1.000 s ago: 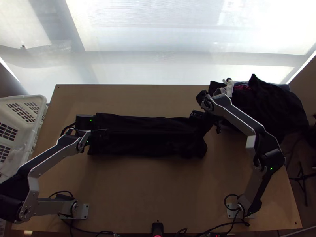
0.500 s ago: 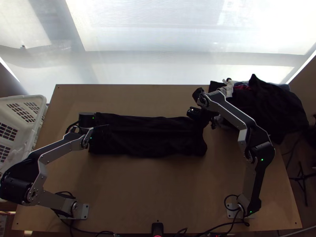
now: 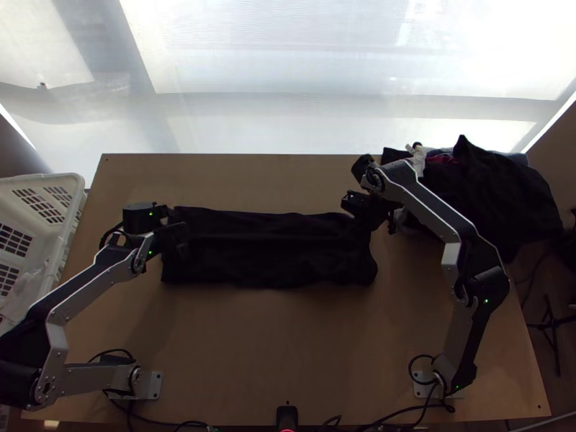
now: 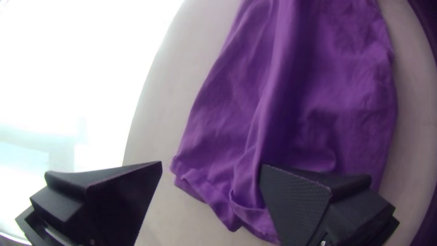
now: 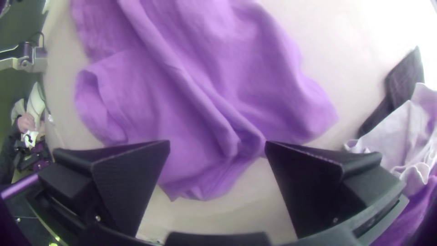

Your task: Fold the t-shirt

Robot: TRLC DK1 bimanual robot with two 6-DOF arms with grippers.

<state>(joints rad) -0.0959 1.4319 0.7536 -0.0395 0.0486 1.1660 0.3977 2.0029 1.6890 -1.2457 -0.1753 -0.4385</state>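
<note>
You seem to have the shirt (image 3: pixel 270 252) in a long strip across the table (image 3: pixel 288 338); ends inward likely comes next. Your left pincer (image 4: pixel 211 164) is spread wide at its left end, so line up and close on an edge. Lengthwise ridges crease the soft, matte cloth. Your right pincer (image 5: pixel 217 142) gapes over the rumpled right end, near a crumpled far-right pile (image 3: pixel 497 191).
</note>
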